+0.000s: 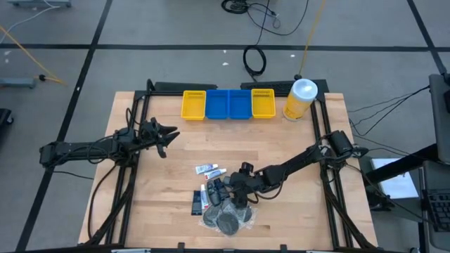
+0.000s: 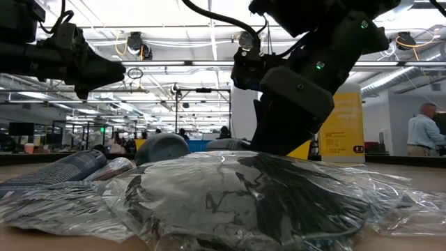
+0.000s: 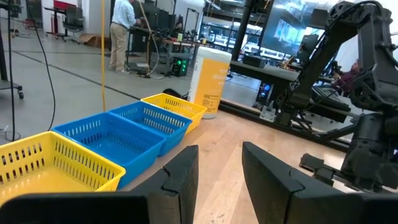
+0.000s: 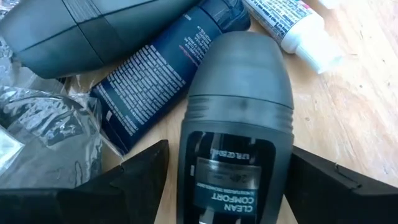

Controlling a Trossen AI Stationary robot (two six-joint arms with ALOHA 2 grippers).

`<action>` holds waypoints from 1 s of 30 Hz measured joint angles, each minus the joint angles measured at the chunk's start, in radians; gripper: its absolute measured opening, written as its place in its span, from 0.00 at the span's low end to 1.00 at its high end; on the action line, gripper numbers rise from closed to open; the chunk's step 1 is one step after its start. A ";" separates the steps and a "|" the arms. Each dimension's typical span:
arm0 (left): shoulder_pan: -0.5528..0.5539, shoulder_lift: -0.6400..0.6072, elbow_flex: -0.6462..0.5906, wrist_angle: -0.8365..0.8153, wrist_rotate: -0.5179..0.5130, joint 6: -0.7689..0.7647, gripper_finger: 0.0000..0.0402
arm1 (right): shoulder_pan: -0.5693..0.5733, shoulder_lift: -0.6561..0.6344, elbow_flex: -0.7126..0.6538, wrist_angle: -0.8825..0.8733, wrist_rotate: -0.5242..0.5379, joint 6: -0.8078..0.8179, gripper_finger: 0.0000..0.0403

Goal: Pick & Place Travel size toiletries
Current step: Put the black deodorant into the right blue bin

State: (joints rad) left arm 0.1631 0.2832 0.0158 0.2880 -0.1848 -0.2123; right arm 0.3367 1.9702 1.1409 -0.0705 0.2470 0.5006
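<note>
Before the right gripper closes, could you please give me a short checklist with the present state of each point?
1. Right gripper open: ok, its fingers stand wide apart.
2. Dark deodorant bottle between the fingers: ok, it lies on the table in the gap.
3. Neighbours clear of the fingers: cannot tell; the dark blue tube lies close beside the bottle.
4. Bins free to receive: ok, the yellow and blue bins look empty in the left wrist view.
5. Left gripper out of the way: ok, it waits far from the pile, holding nothing.
</note>
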 joint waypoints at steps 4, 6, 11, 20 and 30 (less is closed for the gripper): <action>0.000 0.000 0.000 0.000 0.000 0.000 0.31 | 0.000 -0.003 0.000 -0.001 0.004 -0.002 0.68; 0.000 0.000 0.000 0.000 0.000 0.000 0.31 | 0.000 -0.009 -0.001 -0.003 0.013 -0.017 0.68; 0.000 0.000 0.000 0.000 0.000 0.008 0.31 | -0.001 -0.017 -0.002 -0.006 0.010 -0.020 0.68; 0.000 0.000 0.000 0.000 0.000 0.008 0.31 | -0.001 -0.017 -0.002 -0.008 0.010 -0.022 0.68; 0.000 0.000 0.000 0.000 0.000 0.008 0.31 | -0.002 -0.017 -0.003 -0.009 0.012 -0.012 0.59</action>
State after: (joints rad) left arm 0.1631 0.2829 0.0158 0.2878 -0.1852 -0.2047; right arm 0.3351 1.9530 1.1378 -0.0795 0.2588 0.4889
